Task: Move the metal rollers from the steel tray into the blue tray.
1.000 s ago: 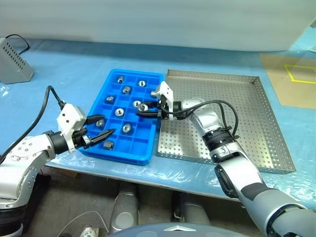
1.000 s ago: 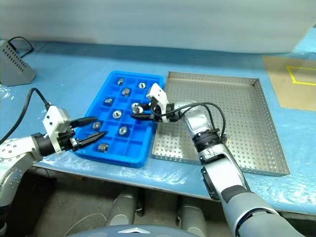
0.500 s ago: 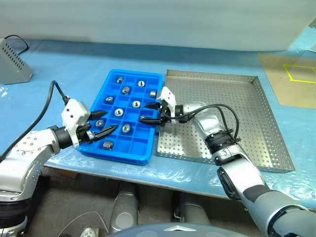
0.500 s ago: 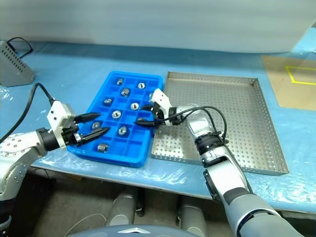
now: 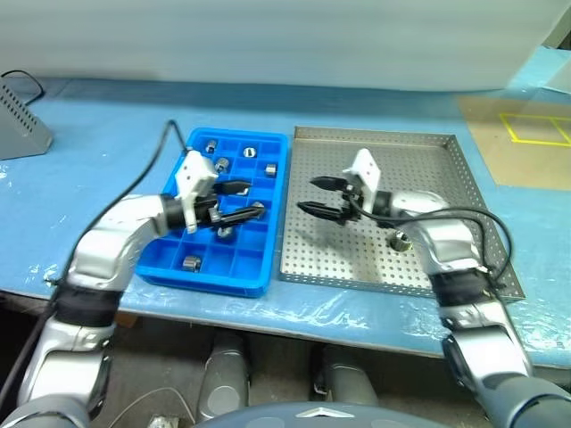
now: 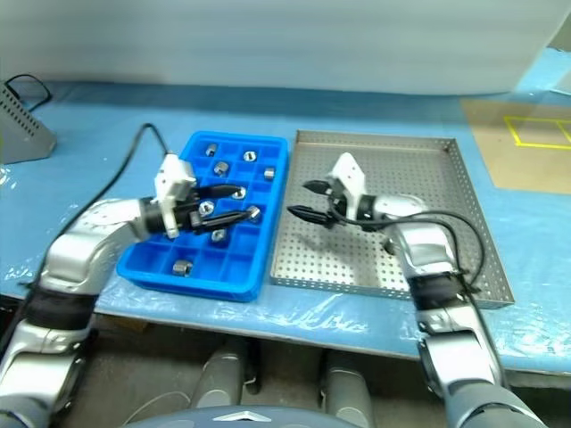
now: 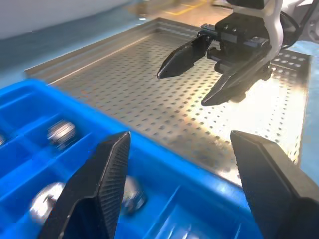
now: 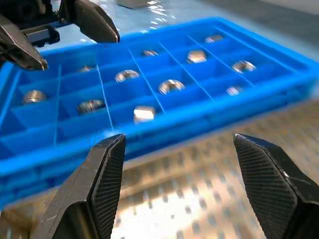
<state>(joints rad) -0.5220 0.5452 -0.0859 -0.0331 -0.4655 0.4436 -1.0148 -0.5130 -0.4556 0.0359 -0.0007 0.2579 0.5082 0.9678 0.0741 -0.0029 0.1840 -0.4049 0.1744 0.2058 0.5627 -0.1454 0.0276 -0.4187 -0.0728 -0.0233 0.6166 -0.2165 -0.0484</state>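
Presently, one metal roller (image 5: 399, 238) lies loose on the steel tray (image 5: 446, 267), just behind the right gripper (image 5: 318, 196) toward its wrist, close beside the forearm. The other metal rollers (image 8: 171, 86) sit singly in compartments of the blue tray (image 5: 214, 278), under and around the left gripper (image 5: 245, 201).

Right gripper: fingers spread, nothing between them, hanging over the steel tray's perforated floor and pointing toward the blue tray. Left gripper: fingers spread, empty, over the blue tray and pointing toward the right gripper.

Handling, judged: the roller looks solid and dense for its bulk, rigid, not fragile, with a polished skin likely to slip under hard black fingertips and to roll if nudged on its side. Best hold is probably across the curved wall, fingers on opposite sides, closing low.

Surface: perforated steel sheet with a low rim; the holes may check rolling. Blue sheeting covers the table (image 5: 107, 134). Beyond the hands, a grey box (image 5: 20, 125) stands far left, and a yellow table marking (image 5: 535, 129) lies far right.
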